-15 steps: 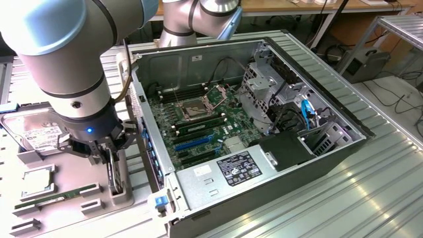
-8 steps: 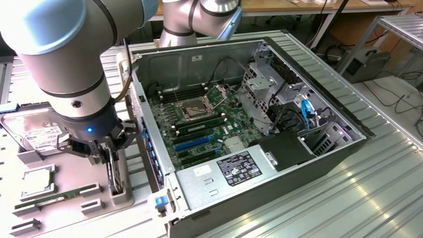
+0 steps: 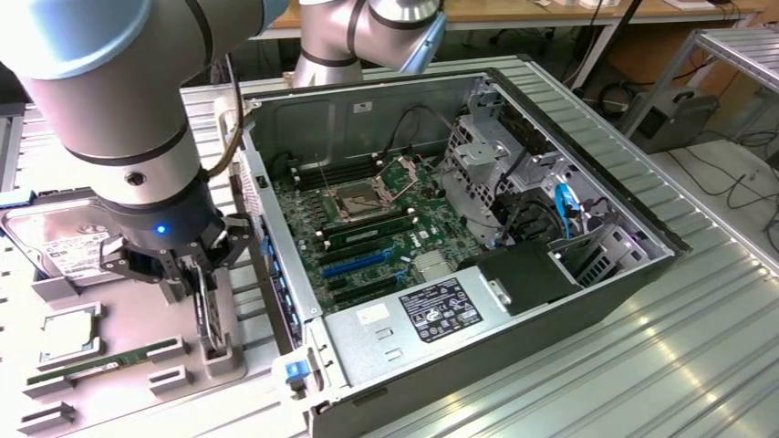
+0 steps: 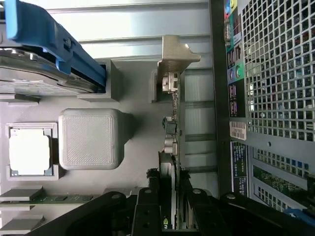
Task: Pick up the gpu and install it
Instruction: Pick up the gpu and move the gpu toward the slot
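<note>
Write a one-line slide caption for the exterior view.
Gripper at the gpu standing edgewise in a grey tray beside the open computer case.

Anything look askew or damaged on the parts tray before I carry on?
Nothing stands out. The gpu stands upright on edge in its slot in the tray with the gripper over it; the hard drive, processor and memory stick lie seated in their holders.

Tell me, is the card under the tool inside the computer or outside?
Outside. The gpu stands on edge in a grey holder beside the computer case, with the tool at its top.
</note>
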You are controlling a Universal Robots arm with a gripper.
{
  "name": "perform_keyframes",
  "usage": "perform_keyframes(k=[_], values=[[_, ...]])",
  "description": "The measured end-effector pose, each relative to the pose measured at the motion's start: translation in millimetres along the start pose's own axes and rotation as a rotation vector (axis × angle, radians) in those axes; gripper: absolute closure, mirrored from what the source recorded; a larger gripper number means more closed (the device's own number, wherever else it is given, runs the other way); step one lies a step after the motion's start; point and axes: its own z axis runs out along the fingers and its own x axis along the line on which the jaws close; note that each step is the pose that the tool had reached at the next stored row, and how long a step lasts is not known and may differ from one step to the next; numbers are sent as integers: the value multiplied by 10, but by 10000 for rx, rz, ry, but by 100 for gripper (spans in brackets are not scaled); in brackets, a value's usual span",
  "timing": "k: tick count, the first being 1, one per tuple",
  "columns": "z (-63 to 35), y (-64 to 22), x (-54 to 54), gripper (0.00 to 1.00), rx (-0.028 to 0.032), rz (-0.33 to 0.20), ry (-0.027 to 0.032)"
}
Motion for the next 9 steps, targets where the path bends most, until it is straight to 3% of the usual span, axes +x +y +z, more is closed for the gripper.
perform_keyframes(k=[9], values=[[-486,20,-12,74,-2,-22,1]])
